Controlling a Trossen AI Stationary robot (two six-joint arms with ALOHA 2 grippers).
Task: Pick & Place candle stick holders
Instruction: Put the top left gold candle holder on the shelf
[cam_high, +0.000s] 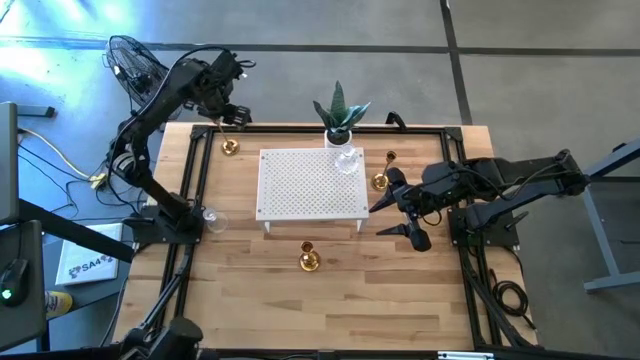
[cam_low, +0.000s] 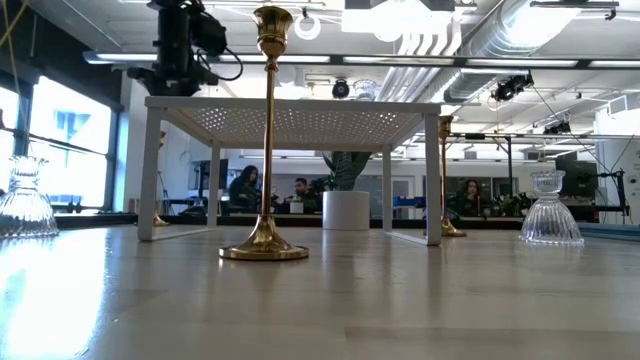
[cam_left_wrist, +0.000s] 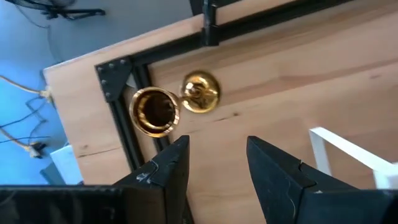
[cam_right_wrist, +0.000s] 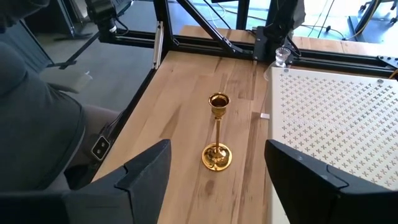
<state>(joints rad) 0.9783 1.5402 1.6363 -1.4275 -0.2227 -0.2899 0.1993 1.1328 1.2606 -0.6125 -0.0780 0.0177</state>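
Note:
My left gripper (cam_left_wrist: 217, 165) hangs open above the table's far left corner (cam_high: 234, 117), pointing steeply down. Below it a gold candle stick holder (cam_left_wrist: 174, 102) stands on its base on the wood (cam_high: 230, 147), clear of the fingers. A second gold holder (cam_high: 309, 258) stands upright near the front (cam_low: 266, 150), ahead of my open right gripper (cam_right_wrist: 217, 180) (cam_high: 400, 215). A third gold one (cam_high: 381, 180) stands right of the white rack. One glass holder (cam_high: 347, 160) sits on the rack, another (cam_high: 210, 216) at the left edge, a third (cam_low: 549, 212) at the right.
The white perforated rack (cam_high: 310, 183) on thin legs fills the table's middle. A green plant in a white pot (cam_high: 340, 118) stands behind it at the far edge. Black frame rails (cam_left_wrist: 127, 118) run along the table's edges. People sit in the room beyond (cam_low: 300, 192).

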